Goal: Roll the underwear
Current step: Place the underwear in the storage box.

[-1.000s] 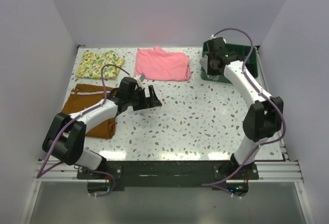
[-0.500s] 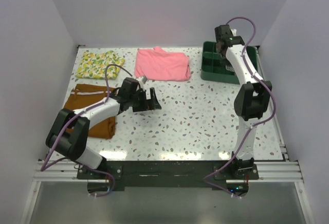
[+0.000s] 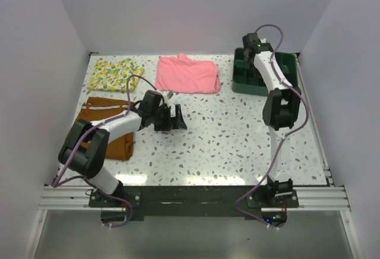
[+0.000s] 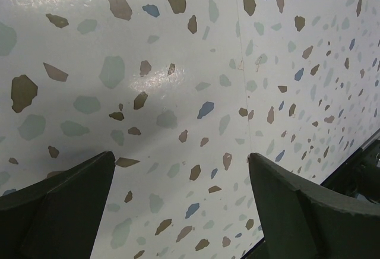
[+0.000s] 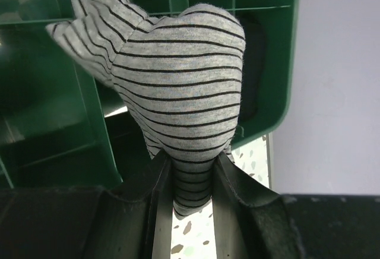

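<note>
Grey, black-striped underwear (image 5: 184, 87), bunched, pinched btw right gripper (image 5: 193, 167) jaws over green divided bin (image 5: 279, 81). Left gripper (image 4: 180, 161) jaws spread wide, empty, over speckled terrazzo tabletop (image 4: 178, 63).

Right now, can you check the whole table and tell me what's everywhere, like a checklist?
Surface: speckled white table, no spills seen.
Job's things: underwear, striped, bunched up, over the green bin.
Clutter: pink garment, brown shorts and lemon-print cloth, lying flat at the back and left.
Grippers: left gripper open, holding nothing, close over the table; right gripper shut on the underwear.
Cables: purple cables loop along both arms; no snag seen.
Surroundings: plain white walls; nothing else seen.
</note>
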Tool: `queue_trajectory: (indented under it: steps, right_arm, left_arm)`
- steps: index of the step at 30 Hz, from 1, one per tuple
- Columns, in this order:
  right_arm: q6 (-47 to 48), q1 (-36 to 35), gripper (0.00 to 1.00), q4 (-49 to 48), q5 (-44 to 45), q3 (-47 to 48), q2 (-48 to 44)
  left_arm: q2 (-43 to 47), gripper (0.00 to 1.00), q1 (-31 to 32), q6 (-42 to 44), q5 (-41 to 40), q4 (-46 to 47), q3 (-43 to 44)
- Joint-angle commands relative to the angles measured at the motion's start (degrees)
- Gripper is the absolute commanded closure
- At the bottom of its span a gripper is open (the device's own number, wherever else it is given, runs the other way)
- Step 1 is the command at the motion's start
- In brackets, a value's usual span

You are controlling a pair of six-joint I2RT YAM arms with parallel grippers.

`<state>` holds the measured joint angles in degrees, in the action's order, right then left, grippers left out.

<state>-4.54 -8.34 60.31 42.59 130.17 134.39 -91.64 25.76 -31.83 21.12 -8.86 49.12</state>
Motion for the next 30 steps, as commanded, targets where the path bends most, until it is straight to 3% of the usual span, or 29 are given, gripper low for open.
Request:
queue_trajectory:
  steps: [1,17,30]
  right_arm:
    - [1.8,0.1,0.93,1.6,3.3,3.8,1.0]
    - [2.9,3.0,0.92,-0.2,8.0,3.3,-2.5]
    - [3.3,3.2,0.91,0.6,4.7,3.8,-2.4]
  left_arm:
    - [-0.9,0.00,-0.8,1.6,2.2,0.6,2.6]
    - [-3.1,0.00,-1.1,1.8,3.3,0.8,2.5]
    - [-3.9,0.00,-1.1,1.8,4.4,0.9,2.6]
